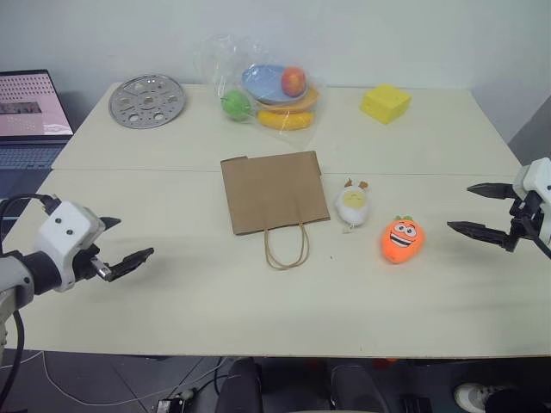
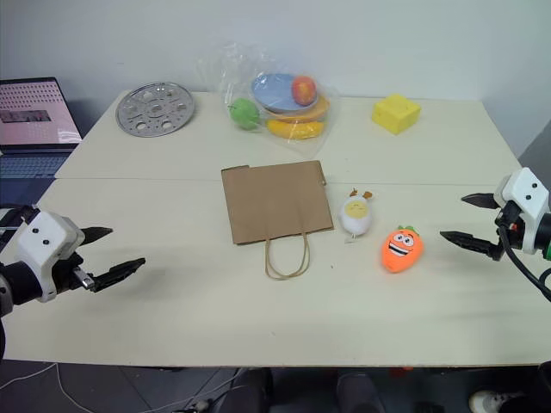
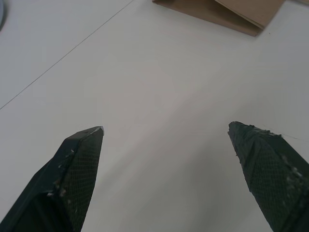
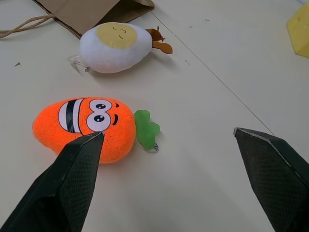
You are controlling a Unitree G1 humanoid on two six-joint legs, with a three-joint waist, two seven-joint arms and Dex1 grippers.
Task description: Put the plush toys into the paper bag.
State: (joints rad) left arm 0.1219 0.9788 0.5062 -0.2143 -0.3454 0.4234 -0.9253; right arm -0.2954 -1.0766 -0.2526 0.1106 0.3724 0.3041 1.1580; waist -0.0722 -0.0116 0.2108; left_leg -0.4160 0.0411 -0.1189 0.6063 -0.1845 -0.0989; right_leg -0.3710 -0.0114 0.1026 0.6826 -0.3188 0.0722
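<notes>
The brown paper bag [image 1: 274, 190] lies flat mid-table, its cord handles [image 1: 286, 247] toward me. Just right of it sits the white-and-yellow egg plush toy [image 1: 352, 205], and right of that the orange carrot plush toy [image 1: 401, 239] with a grinning face. My right gripper [image 1: 480, 209] hovers open at the table's right edge, a short way right of the carrot; in the right wrist view the carrot [image 4: 89, 126] and egg [image 4: 116, 46] lie ahead of its fingers. My left gripper [image 1: 123, 242] is open at the front left, empty, well left of the bag, whose corner [image 3: 227, 13] shows in the left wrist view.
At the back stand a clear plastic bag with a blue plate and toy fruit [image 1: 274, 93], a round metal perforated plate [image 1: 147, 101] and a yellow block [image 1: 385, 103]. A laptop [image 1: 31, 116] sits off the table's left. A seam [image 1: 258, 171] joins two tabletops.
</notes>
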